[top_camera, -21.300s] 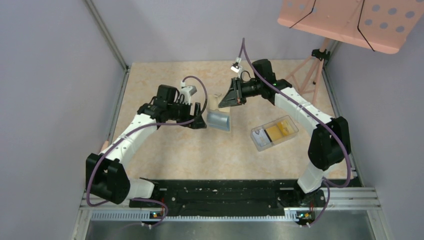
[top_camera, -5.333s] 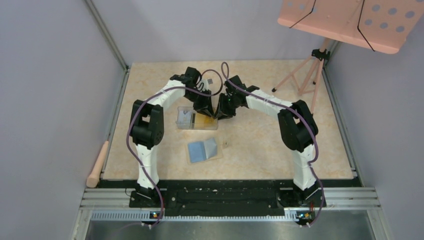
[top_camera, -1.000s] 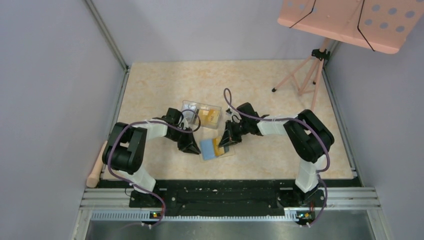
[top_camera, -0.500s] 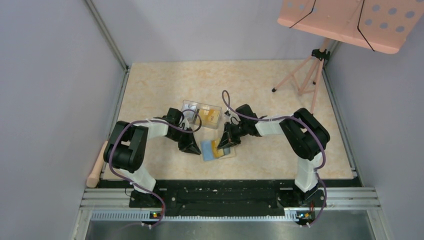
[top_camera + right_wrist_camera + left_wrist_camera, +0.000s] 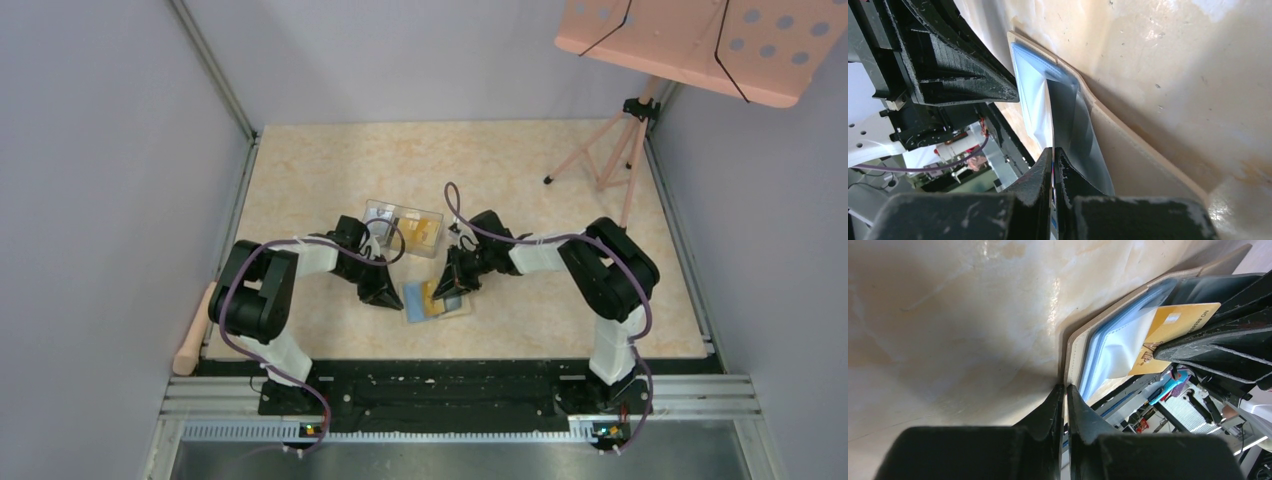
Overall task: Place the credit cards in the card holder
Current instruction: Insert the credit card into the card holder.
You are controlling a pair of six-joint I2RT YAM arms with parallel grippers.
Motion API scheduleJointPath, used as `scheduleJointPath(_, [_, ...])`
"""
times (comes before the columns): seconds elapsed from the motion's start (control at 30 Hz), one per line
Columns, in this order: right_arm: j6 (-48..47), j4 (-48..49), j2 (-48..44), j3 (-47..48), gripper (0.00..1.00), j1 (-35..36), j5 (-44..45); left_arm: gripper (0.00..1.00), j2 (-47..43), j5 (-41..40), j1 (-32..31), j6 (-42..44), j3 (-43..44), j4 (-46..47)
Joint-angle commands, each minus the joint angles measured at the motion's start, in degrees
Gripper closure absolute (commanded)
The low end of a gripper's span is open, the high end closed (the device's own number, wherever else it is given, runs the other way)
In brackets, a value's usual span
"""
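Note:
The card holder point(image 5: 419, 299) lies open on the table, beige outside with blue pockets point(image 5: 1108, 347). My left gripper point(image 5: 389, 296) is at its left edge, and in the left wrist view its jaws point(image 5: 1066, 386) pinch the beige rim point(image 5: 1073, 347). My right gripper point(image 5: 448, 289) is shut on a golden credit card point(image 5: 1168, 332), which lies slanted over the blue pockets with its far edge at the pocket. In the right wrist view that card shows only edge-on between the jaws point(image 5: 1053, 150), above the card holder point(image 5: 1133, 165).
A clear plastic box point(image 5: 403, 226) with more golden cards stands just behind the two grippers. A wooden handle point(image 5: 192, 336) lies off the table's left edge. A pink stand's tripod point(image 5: 598, 152) occupies the back right corner.
The left jaws have closed further onto the holder's edge. The right gripper with the card has shifted slightly left over the pockets.

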Motion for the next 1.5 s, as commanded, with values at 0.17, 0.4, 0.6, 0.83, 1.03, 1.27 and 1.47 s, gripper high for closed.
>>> scheduleJointPath(0.17, [-4.22, -7.99, -3.52, 2.11, 1.00, 0.64, 7.66, 0.91, 4.29, -9.92, -1.60, 3.98, -1.71, 0.75])
scheduleJointPath(0.4, [-4.53, -10.19, -4.86, 1.25, 1.00, -0.96, 10.70, 0.91, 4.31, -10.16, -1.64, 4.08, -1.81, 0.77])
scheduleJointPath(0.6, [-2.74, -7.44, -3.95, 0.19, 1.00, -1.31, 7.94, 0.92, 5.04, -10.03, -1.58, 3.96, -0.97, 0.88])
scheduleJointPath(0.83, [0.27, -4.37, -4.33, -1.80, 1.00, -2.97, 7.03, 0.92, 5.73, -10.03, -1.60, 3.98, -0.32, 0.76])
scheduleJointPath(1.03, [2.80, -0.32, -4.42, -2.86, 1.00, -4.29, 5.29, 0.92, 5.99, -10.03, -1.68, 3.98, 0.15, 0.59])
scheduleJointPath(1.27, [4.41, 1.77, -3.33, -3.77, 1.00, -4.28, 2.86, 0.92, 6.32, -10.12, -1.67, 3.73, 0.39, 0.67])
scheduleJointPath(1.47, [7.89, 5.91, -3.63, -6.20, 1.00, -4.30, -1.33, 0.92, 6.50, -10.18, -1.68, 3.54, 0.38, 1.00])
